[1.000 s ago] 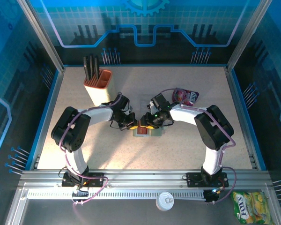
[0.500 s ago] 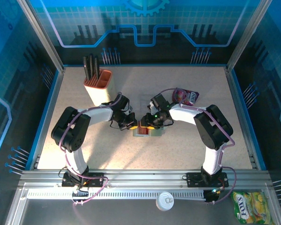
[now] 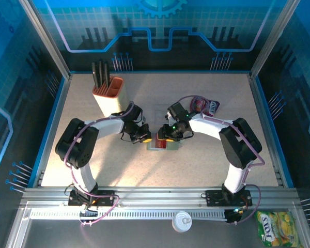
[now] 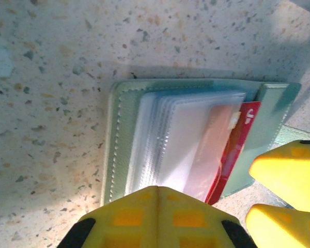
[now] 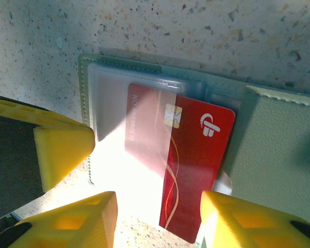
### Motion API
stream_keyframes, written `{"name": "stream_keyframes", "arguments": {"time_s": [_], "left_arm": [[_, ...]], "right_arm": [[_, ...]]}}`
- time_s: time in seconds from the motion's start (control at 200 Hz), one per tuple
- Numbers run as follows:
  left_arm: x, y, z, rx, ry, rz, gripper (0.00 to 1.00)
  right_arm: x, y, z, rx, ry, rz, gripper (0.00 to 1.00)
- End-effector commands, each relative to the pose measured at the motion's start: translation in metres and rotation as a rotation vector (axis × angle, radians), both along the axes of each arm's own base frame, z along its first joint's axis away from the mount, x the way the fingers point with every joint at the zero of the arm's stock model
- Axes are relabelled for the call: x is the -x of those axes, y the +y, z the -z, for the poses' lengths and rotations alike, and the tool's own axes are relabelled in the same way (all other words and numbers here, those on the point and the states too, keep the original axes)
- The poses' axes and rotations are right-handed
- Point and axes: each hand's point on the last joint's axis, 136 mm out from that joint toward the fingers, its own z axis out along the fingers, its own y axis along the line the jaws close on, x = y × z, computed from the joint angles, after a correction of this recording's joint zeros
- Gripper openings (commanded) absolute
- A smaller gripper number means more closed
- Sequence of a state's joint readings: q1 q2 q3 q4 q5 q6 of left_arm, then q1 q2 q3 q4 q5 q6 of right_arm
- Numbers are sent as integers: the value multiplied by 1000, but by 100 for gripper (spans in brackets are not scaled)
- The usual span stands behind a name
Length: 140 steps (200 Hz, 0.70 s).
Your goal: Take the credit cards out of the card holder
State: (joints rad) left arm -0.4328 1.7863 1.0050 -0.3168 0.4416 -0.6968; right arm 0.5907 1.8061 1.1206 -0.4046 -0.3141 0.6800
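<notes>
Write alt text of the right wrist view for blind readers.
A red plastic card with a gold chip sticks halfway out of a clear sleeve in the grey-green card holder on a speckled table. The open right gripper straddles its lower end.

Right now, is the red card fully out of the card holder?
No: in the right wrist view, the left part of the red card lies under a clear sleeve of the card holder.

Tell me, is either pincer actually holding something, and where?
Yes, the left one is. The shut left pincer pinches the card holder's edge; the open right pincer straddles the red card's free end.
</notes>
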Motion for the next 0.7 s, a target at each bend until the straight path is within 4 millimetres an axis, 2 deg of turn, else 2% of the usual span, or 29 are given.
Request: {"name": "stream_keyframes", "arguments": {"time_s": [0.0, 0.135, 0.25, 0.425, 0.575, 0.695], "left_arm": [[-5, -3, -21, 32, -36, 11, 0], [-2, -18, -26, 64, -38, 39, 0], [2, -26, -22, 64, -31, 55, 0], [5, -28, -9, 56, -9, 58, 0], [4, -36, -8, 104, 4, 59, 0], [4, -35, -4, 85, 9, 58, 0]], "right_arm": [[3, 1, -11, 5, -19, -18, 47], [2, 3, -10, -11, -15, -16, 47], [2, 1, -6, -8, -10, -7, 46], [2, -8, -1, 4, -11, 19, 45], [3, -10, 3, -41, 0, 40, 44], [3, -11, 7, -68, 3, 57, 43]]}}
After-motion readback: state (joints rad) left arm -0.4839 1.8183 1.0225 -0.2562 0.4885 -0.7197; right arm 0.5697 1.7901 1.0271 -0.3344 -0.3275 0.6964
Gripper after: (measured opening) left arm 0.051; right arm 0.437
